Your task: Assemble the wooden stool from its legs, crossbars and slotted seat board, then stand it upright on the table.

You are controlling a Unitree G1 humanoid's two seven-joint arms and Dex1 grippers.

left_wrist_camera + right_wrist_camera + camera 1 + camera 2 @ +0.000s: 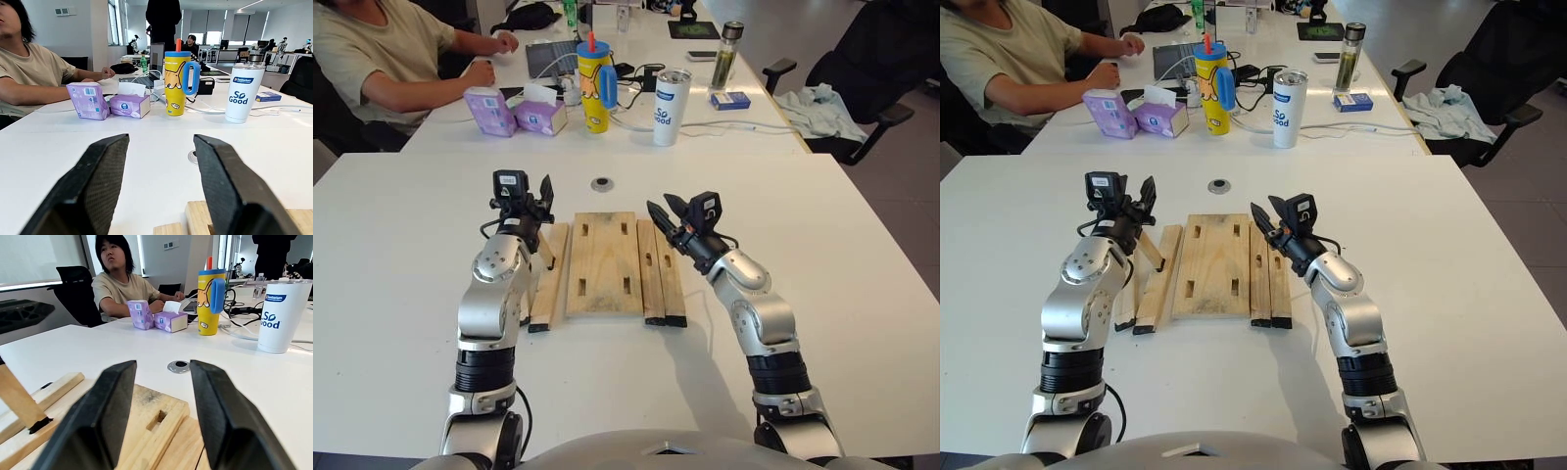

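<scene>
The slotted seat board [604,262] lies flat in the middle of the white table [401,225]. Wooden bars [1157,279] lie along its left side, with a thin crossbar [1148,253] tilted against them. Two more bars [661,274] lie side by side along its right edge. My left gripper [536,199] hovers open over the far end of the left bars, holding nothing. My right gripper [664,209] is open above the far end of the right bars, and its wrist view shows the board's slot [156,418] just below the fingers [110,406].
A round cable grommet [601,184] sits in the table just beyond the board. The far table holds a yellow tumbler [594,86], a white tumbler [671,106] and tissue packs [514,110], with a seated person behind. Bare tabletop stretches to both sides.
</scene>
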